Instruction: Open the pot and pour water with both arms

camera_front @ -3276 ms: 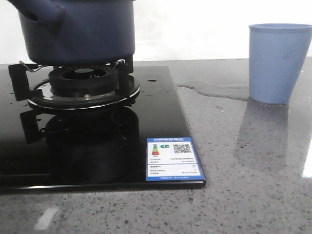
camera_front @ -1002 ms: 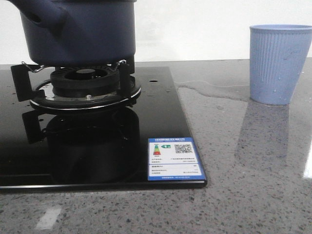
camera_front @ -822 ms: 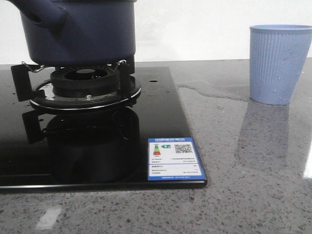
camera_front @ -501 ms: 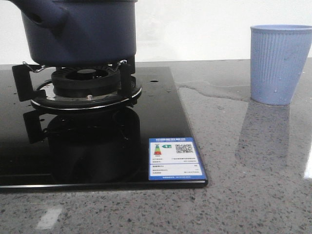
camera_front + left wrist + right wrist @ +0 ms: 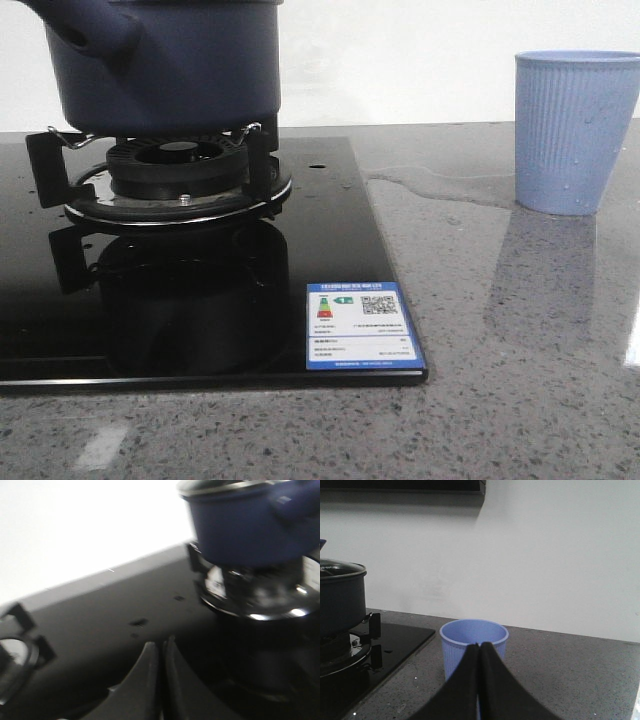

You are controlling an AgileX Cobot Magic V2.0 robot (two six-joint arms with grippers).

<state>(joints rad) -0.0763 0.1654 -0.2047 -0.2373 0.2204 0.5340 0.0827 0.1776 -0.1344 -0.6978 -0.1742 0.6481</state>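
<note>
The dark navy-blue pot (image 5: 170, 65) sits on the gas burner (image 5: 175, 180) at the back left, its stubby handle (image 5: 85, 25) towards the left. It also shows in the left wrist view (image 5: 240, 525) and, with a glass lid on it, in the right wrist view (image 5: 340, 595). My left gripper (image 5: 160, 647) is shut and empty, low over the black hob, apart from the pot. My right gripper (image 5: 480, 647) is shut and empty, just in front of the light blue ribbed cup (image 5: 474, 645). Neither arm shows in the front view.
The black glass hob (image 5: 330, 240) bears a blue-and-white energy label (image 5: 364, 326) at its front right corner. The cup (image 5: 577, 130) stands on the grey stone counter at the back right, a water puddle (image 5: 440, 185) beside it. A second burner (image 5: 15, 645) shows in the left wrist view.
The front view has shifted very slightly; pot, burner and cup stay in place. No arm has come into that view.
</note>
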